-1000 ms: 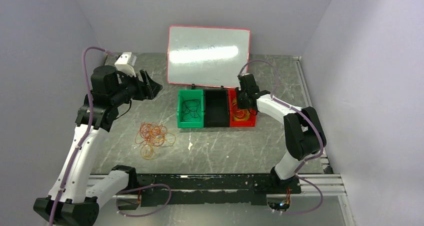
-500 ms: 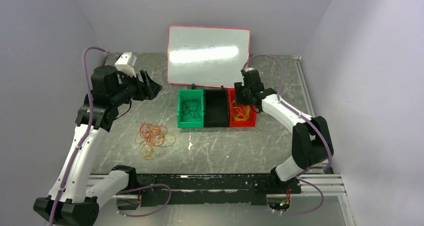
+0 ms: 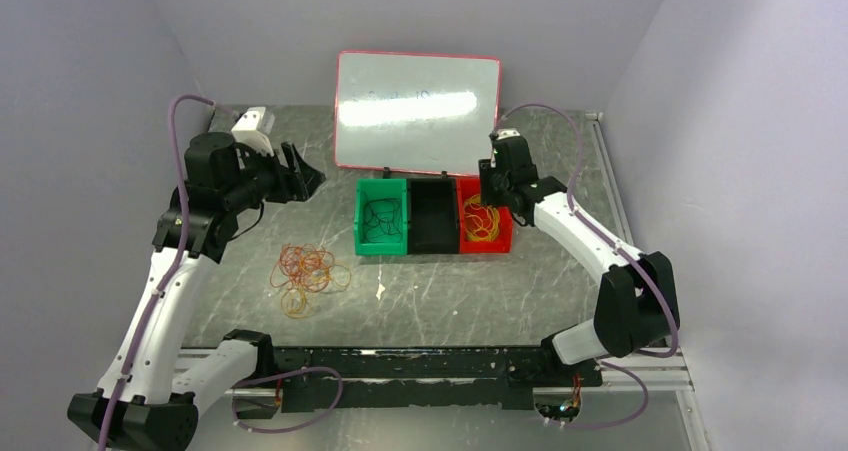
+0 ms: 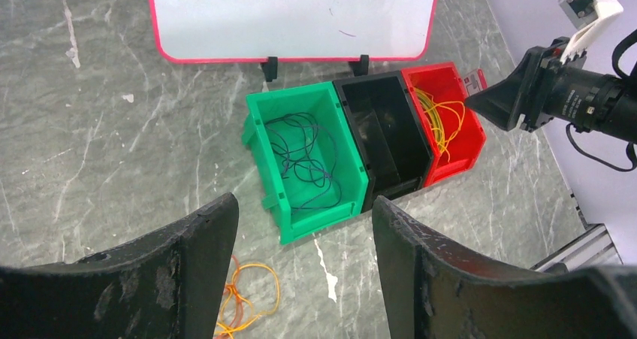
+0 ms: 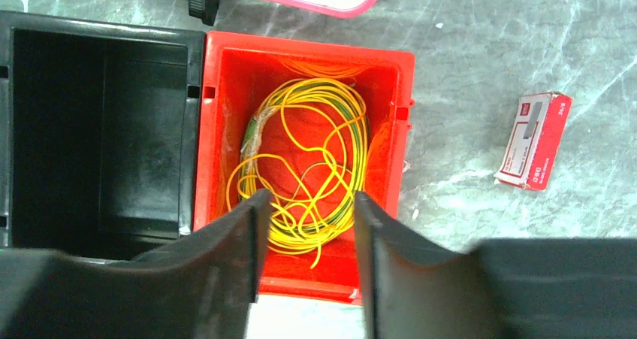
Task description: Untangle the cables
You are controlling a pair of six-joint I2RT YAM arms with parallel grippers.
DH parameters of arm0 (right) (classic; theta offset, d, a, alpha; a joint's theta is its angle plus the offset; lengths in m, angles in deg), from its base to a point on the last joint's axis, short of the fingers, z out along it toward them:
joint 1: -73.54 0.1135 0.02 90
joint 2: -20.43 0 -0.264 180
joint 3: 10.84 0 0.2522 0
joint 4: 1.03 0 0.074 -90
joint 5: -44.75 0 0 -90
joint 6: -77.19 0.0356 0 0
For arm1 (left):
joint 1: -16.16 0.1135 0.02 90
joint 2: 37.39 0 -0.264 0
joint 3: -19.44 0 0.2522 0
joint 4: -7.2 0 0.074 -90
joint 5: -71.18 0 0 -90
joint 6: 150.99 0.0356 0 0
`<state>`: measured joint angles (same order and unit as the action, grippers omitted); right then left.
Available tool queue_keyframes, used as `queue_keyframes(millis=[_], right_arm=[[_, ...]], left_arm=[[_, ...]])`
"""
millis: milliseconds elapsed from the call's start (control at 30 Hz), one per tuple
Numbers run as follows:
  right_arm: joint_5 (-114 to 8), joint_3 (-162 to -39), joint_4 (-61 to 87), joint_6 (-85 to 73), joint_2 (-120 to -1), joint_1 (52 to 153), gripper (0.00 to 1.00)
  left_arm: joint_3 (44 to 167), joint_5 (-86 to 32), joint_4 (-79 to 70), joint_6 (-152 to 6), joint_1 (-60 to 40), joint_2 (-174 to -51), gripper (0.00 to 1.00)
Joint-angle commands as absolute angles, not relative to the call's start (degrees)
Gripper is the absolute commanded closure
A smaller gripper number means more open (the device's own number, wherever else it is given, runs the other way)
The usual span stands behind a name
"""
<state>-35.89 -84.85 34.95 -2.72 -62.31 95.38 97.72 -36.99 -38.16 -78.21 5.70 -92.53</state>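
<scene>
A tangle of orange-red and yellow cables (image 3: 308,271) lies on the table left of the bins; a few of its loops (image 4: 252,294) show in the left wrist view. Dark cables (image 4: 304,158) lie in the green bin (image 3: 383,233). Yellow cables (image 5: 315,128) are coiled in the red bin (image 5: 300,42). My right gripper (image 5: 308,200) hangs open just above that coil with nothing between its fingers; from above it (image 3: 497,186) sits over the red bin's back edge. My left gripper (image 3: 300,179) is open and empty, raised at the back left, well away from the tangle.
A black bin (image 3: 433,214) stands between the green and red ones; no cables show inside it. A whiteboard (image 3: 417,111) is propped behind the bins. A small red-and-white box (image 5: 535,140) lies on the table right of the red bin.
The right gripper has opened and lifted back out of the red bin, leaving the yellow cables inside. Its elbow has swung to the right. The left arm has barely moved.
</scene>
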Motion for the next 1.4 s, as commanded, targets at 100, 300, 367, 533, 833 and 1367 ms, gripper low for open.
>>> queue_keyframes(millis=[100,300,367,533,833,1367], right_arm=[[-34.1,-85.9,35.3,-3.7,-63.7,95.2,0.65],[-34.1,-85.7,33.6,-3.8,-67.4,95.2,0.72],[-34.4,-85.7,32.9,-3.7,-68.7,95.2,0.75],[-34.0,-85.4,30.9,-3.4,-71.6,95.2,0.89],[-34.7,-83.8,26.6,-3.0,-76.8,95.1,1.0],[-33.5,-85.4,27.7,-3.7,-75.7,95.1,0.77]], left_arm=[[96.6,-36.7,-38.4,-77.5,5.3,-92.1,0.3],[96.4,-36.3,-38.8,-77.3,5.3,-91.8,0.3],[96.5,-36.2,-39.0,-77.3,5.3,-91.7,0.3],[96.5,-35.6,-39.3,-77.2,5.3,-91.3,0.3],[96.3,-35.7,-39.3,-77.6,5.3,-91.0,0.3],[96.3,-34.9,-40.1,-77.1,5.3,-91.0,0.3]])
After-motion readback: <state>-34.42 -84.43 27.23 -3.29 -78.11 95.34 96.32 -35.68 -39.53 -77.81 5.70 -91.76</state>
